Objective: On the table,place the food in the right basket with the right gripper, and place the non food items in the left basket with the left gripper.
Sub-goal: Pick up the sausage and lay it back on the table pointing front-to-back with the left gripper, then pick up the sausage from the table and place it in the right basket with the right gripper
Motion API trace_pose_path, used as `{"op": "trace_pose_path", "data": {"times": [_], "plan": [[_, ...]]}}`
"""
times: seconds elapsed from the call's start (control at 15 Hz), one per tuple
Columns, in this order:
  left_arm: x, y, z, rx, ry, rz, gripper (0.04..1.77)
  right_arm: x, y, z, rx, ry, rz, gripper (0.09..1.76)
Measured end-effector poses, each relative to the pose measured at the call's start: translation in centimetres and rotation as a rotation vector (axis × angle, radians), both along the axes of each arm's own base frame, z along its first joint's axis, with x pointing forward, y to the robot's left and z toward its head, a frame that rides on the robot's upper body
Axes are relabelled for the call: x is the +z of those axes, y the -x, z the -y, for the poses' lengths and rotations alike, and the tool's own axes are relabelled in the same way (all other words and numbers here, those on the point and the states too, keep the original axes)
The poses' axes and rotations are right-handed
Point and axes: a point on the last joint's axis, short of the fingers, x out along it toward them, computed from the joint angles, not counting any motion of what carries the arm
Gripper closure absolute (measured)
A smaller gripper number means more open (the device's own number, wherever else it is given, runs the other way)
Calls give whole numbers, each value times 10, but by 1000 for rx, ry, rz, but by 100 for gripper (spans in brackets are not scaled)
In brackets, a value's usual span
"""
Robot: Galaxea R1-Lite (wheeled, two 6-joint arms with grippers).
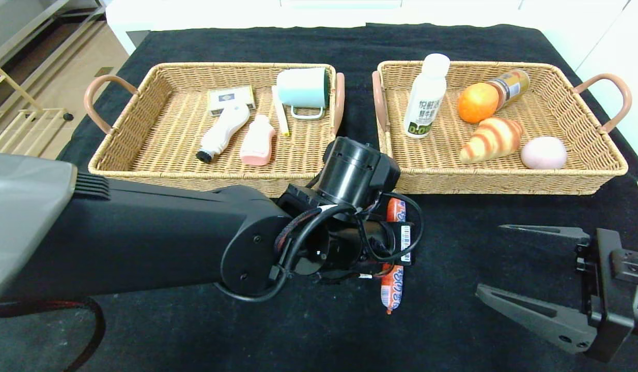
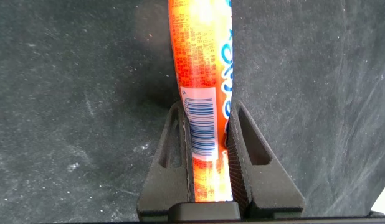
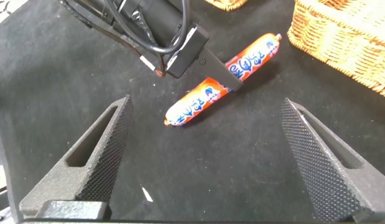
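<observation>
Sausage [image 1: 392, 281] lies on the black table [image 1: 453, 320], in front of the two baskets, clamped by the left gripper [image 2: 210, 168].
The left gripper's fingers [image 2: 174, 155] press both sides of the sausage near its middle, at the barcode. The right gripper [image 1: 530, 274] hovers over the table to the right of the sausage, its fingers spread wide and grasping nothing. The left basket [image 1: 143, 170] holds a mug [image 1: 303, 89], a small box, two bottles and a stick. The right basket [image 1: 504, 181] holds a milk bottle [image 1: 426, 95], an orange, a can, a croissant [image 1: 492, 139] and an egg.
</observation>
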Motion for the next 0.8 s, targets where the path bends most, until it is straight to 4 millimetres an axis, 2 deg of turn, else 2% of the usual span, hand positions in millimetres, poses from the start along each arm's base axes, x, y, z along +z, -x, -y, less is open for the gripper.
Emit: {"op": "trace_pose_path", "data": {"times": [0.07,0.2,0.4,0.6,0.8], "plan": [[0,0,0,2,-1,1,141,0,0,0,1,0,-1,14],[0,0,0,2,-2,3,110,-1,-1,0,1,2,-4,14],[1,0,0,-1,-1,7,79,-1,-1,-1,2,3,-7,14],[3,1,-1,2,-1,11,58,-2,-1,-1,6,8,-3,14],[5,5,-7,-4,-21,25,44,-2,1,-1,9,11,2,14]]}}
